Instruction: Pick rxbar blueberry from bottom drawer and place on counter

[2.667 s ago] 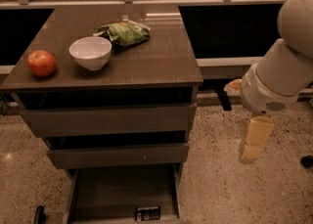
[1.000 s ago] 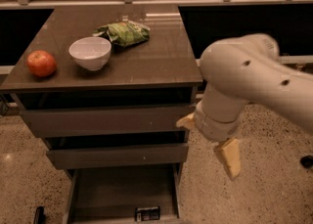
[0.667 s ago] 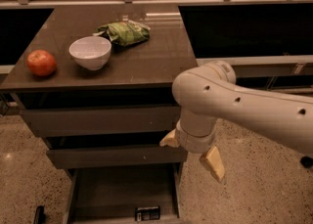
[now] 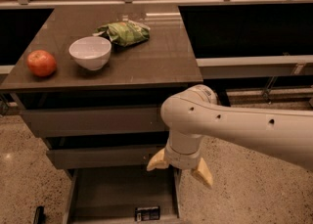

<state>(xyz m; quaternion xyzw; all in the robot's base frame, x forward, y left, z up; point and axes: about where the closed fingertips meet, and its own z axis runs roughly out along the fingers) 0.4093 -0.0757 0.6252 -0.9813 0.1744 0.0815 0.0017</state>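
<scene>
The rxbar blueberry (image 4: 147,213) is a small dark bar with white marks, lying flat at the front edge of the open bottom drawer (image 4: 105,196). My gripper (image 4: 179,168) hangs from the white arm above the drawer's right side, up and to the right of the bar. Its two tan fingers (image 4: 202,173) are spread apart and hold nothing. The dark brown counter (image 4: 146,56) tops the drawer cabinet.
On the counter stand a red apple (image 4: 41,62), a white bowl (image 4: 90,52) and a green snack bag (image 4: 125,32). Two shut flat-fronted drawers (image 4: 93,120) sit above the open one. Speckled floor (image 4: 244,193) lies to the right.
My arm has swung from the right of the cabinet leftward and down, bringing the gripper over the right side of the open bottom drawer. The bar has not moved.
</scene>
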